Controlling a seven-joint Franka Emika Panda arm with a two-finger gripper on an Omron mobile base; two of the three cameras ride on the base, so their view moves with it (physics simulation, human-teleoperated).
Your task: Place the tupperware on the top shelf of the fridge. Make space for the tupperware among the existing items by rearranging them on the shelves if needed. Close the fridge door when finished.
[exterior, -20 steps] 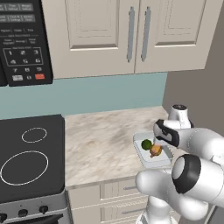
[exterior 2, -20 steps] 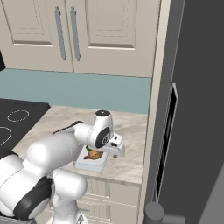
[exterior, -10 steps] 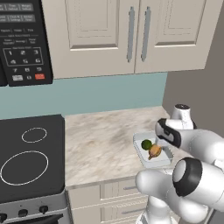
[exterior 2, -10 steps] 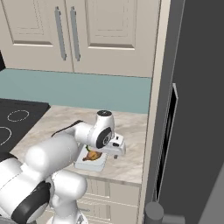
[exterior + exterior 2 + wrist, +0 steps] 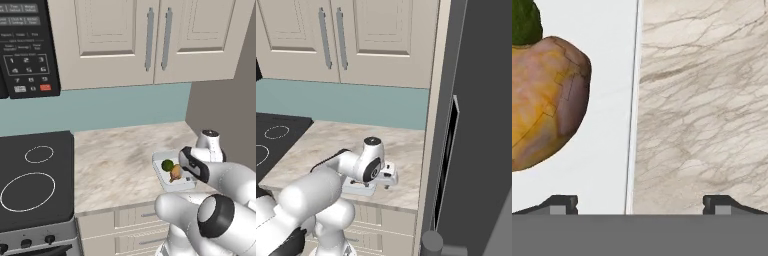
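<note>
Fridge open on our right; counter ahead. Our arm has dropped a little lower over the last second, bringing the claw down close on the tupperware, which sits at the counter's front edge near the fridge. Jaws spread wide, gripping nothing, straddling the tray's rim: one tip over the tray, one over marble. We judge the grasp is next.
</note>
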